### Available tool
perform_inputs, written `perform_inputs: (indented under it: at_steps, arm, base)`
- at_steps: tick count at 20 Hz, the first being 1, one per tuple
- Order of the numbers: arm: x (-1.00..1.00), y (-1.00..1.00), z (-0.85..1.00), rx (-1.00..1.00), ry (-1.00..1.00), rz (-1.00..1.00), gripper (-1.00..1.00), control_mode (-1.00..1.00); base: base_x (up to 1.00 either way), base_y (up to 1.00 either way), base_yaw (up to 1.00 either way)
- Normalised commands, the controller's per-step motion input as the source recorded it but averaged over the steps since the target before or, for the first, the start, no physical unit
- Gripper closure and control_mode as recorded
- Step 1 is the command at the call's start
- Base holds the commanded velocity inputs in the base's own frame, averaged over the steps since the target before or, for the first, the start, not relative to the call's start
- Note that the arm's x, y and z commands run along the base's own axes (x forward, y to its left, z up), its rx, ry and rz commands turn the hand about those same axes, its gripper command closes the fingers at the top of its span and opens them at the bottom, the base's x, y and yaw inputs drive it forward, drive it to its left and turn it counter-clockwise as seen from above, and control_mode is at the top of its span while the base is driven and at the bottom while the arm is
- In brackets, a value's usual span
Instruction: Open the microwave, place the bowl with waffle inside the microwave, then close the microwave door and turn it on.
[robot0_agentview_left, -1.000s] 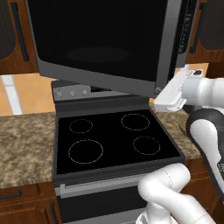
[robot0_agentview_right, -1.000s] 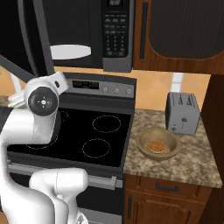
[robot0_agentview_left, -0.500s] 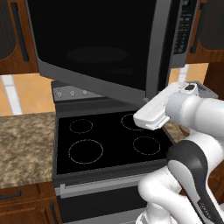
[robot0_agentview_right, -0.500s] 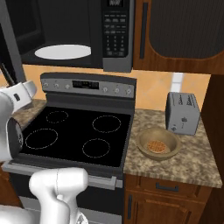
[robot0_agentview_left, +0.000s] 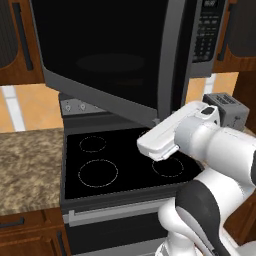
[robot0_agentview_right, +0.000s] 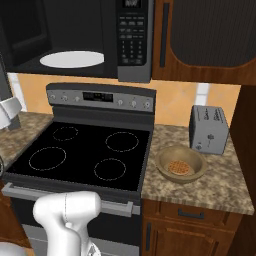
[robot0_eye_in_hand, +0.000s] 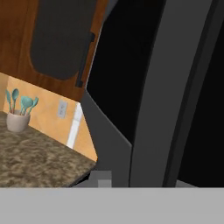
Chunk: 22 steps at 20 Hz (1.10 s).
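door: microwave door (robot0_agentview_left: 105, 55) swung out to the left of the microwave (robot0_agentview_right: 75, 35), hanging over the stove (robot0_agentview_right: 85, 150); cavity wide open, white plate (robot0_agentview_right: 72, 59) sitting inside

bowl: tan bowl (robot0_agentview_right: 181, 164) with the waffle (robot0_agentview_right: 179, 167) on the counter (robot0_agentview_right: 220, 180) right of the stove, just in front of the toaster (robot0_agentview_right: 209, 129), below and right of the cavity, round so no long axis to line up with

hand: white wrist link (robot0_agentview_left: 172, 132) low over the stove, just under the door's bottom corner, pointing left; so well apart from the bowl, which lies off to the right across the stove

jaws: fingertips hidden, can't tell how wide; nothing visibly held, hand view just staring at the door's grey edge strip (robot0_eye_in_hand: 175, 87)

guess: door part not done yet, keep moving the door next
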Motion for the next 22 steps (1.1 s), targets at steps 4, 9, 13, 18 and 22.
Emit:
perform_inputs:
  at_steps: [4, 9, 13, 18, 22]
  arm:
    - [-1.0, -0.66, 0.53, 0.0, -0.13, 0.11, 1.0, -1.0]
    - [-1.0, -0.86, 0.66, 0.01, -0.15, 0.07, -1.0, -1.0]
    - [-1.0, -0.65, 0.8, 0.0, -0.13, 0.1, -1.0, -1.0]
    - [-1.0, -0.99, 1.0, 0.2, -0.28, 0.02, -1.0, -1.0]
    - [-0.51, -1.0, 0.81, 0.3, -0.2, -0.11, -1.0, -1.0]
  base:
    - [0.0, 0.0, 0.0]
    - [0.0, 0.0, 0.0]
    - [0.0, 0.0, 0.0]
    - [0.0, 0.0, 0.0]
    - [0.0, 0.0, 0.0]
